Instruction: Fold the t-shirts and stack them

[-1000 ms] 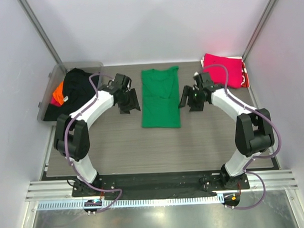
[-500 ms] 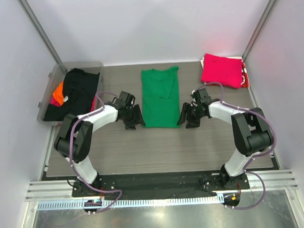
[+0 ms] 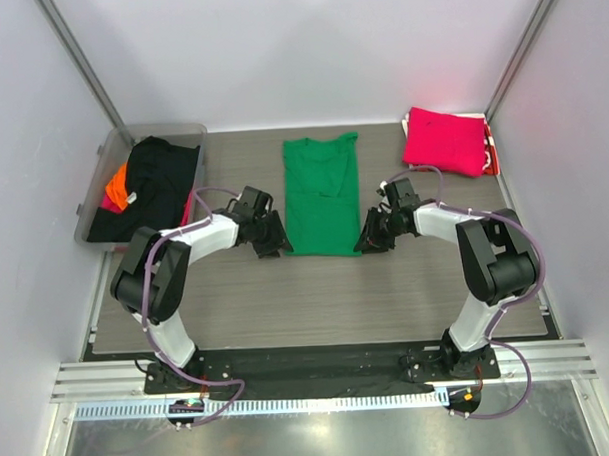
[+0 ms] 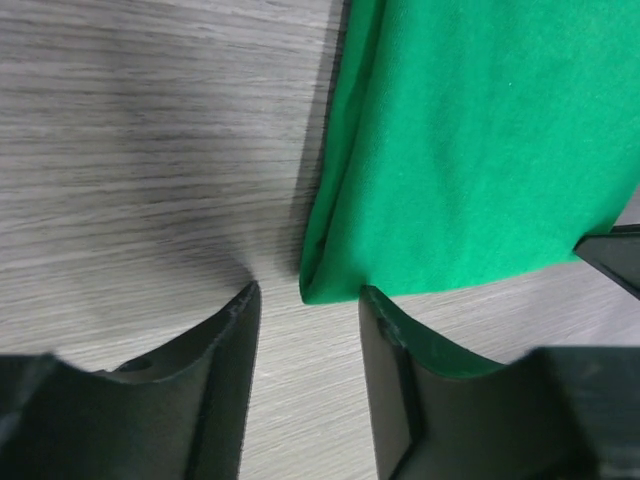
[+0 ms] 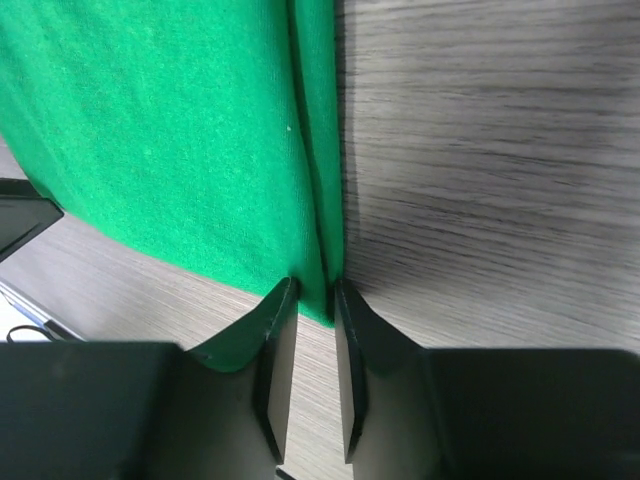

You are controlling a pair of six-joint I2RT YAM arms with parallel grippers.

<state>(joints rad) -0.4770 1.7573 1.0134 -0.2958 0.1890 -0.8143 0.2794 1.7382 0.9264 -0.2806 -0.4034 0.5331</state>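
A bright green t-shirt lies folded in a long strip on the table's middle. My left gripper is low at the strip's near left corner. In the left wrist view the jaws are open, with that green corner between the tips. My right gripper is at the near right corner. In the right wrist view its jaws are nearly closed, pinching the shirt's folded edge. A folded magenta t-shirt lies at the back right. A black shirt and an orange one lie in the tub.
The clear plastic tub stands at the back left against the wall. A red and white cloth edge shows under the magenta shirt. Grey wood-grain table stretches in front of the green shirt. Walls close in on both sides.
Both grippers moved toward me along the green shirt's sides and dropped to its near corners. The right jaws closed on the shirt's edge.
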